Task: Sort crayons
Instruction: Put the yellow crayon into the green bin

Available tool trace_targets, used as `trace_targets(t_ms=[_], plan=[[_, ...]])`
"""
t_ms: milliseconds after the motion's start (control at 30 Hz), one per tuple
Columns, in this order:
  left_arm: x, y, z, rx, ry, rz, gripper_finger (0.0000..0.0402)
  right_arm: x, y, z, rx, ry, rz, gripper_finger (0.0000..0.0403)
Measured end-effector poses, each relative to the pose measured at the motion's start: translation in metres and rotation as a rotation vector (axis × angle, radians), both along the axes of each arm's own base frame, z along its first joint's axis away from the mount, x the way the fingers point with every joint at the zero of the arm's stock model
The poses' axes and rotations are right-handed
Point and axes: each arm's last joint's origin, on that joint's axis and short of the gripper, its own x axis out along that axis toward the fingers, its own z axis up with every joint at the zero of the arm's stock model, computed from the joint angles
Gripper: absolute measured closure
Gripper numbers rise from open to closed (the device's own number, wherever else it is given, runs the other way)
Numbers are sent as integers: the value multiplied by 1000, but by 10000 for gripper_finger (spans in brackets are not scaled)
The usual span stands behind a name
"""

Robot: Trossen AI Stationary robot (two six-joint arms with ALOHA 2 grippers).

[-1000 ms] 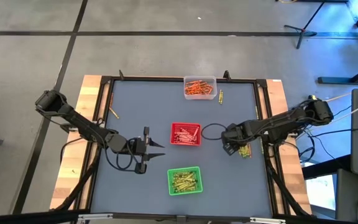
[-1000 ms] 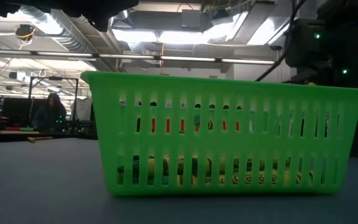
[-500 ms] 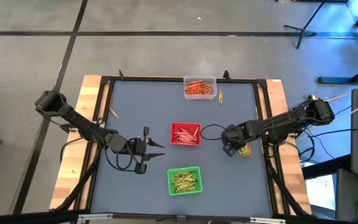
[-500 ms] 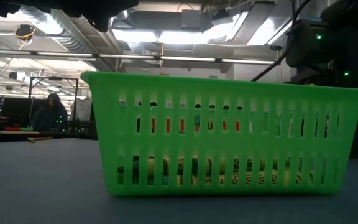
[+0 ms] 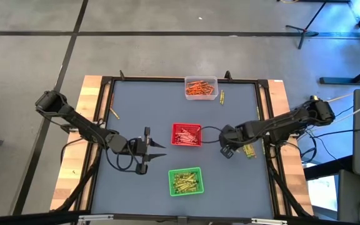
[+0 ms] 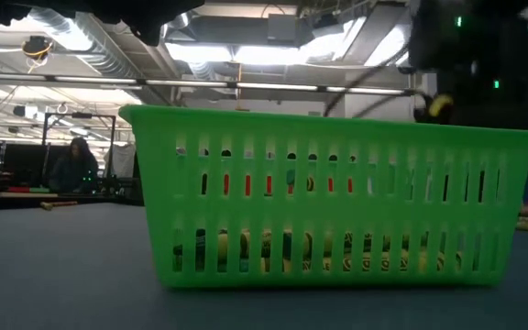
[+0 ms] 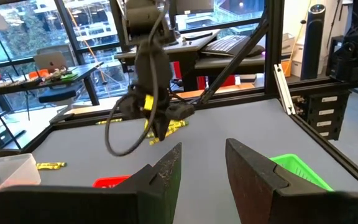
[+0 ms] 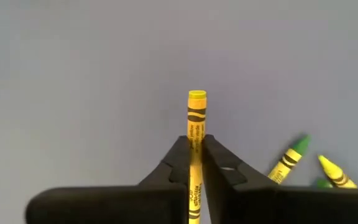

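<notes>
right end effector [image 8: 194, 163]: clamped on 1 yellow crayon [image 8: 196, 118] | left end effector [image 7: 202, 163]: apart | trays: 3

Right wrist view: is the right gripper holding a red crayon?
No, the right gripper has its fingers shut on a yellow crayon.

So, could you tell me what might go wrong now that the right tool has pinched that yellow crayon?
1. The right tool grips the yellow crayon between narrow fingertips with most of its length sticking out, so it may pivot or slip in transit.
2. Loose crayons lie close beside the tool and could be knocked.
3. The red tray sits beside the arm's path to the green tray, so a drop could land in the wrong one.
</notes>
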Motion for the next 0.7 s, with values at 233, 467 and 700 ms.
trace_targets(t_ms=[233, 467, 700], plan=[[0, 0, 0, 1, 1, 0, 292, 27, 21, 48, -49, -179, 149, 388], [0, 0, 0, 1, 1, 0, 292, 49, 42, 84, -74, -430, 281, 387], [0, 0, 0, 1, 2, 0, 292, 66, 68, 90, -86, -659, 482, 383]])
